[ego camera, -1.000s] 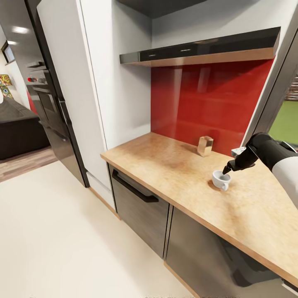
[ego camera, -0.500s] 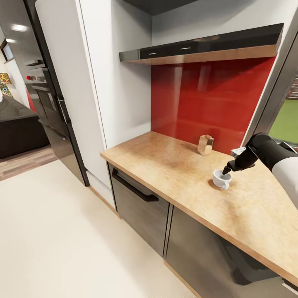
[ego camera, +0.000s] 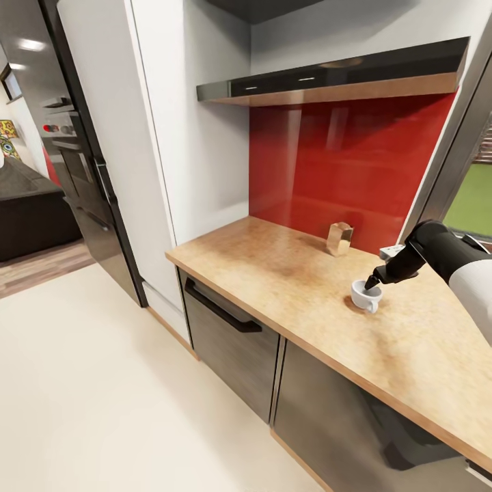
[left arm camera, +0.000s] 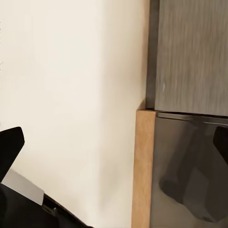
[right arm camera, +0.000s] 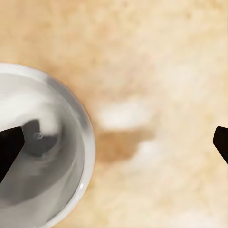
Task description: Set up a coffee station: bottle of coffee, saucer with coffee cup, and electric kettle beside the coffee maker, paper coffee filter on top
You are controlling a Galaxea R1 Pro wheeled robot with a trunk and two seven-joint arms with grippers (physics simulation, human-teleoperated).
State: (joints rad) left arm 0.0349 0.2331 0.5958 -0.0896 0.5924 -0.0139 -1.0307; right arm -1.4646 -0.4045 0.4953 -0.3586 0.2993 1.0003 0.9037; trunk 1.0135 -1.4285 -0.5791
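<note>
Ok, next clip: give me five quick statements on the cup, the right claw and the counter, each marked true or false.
1. The cup stands upright on the countertop. True.
2. The cup sits on a saucer. False: it rests straight on the wood.
3. The right claw is open, one finger over the cup's inside and the other outside its rim. True.
4. The right claw has lifted the cup clear of the countertop. False: the cup stands on the wood.
5. A small tan object stands by the red backsplash, apart from the cup. True.
</note>
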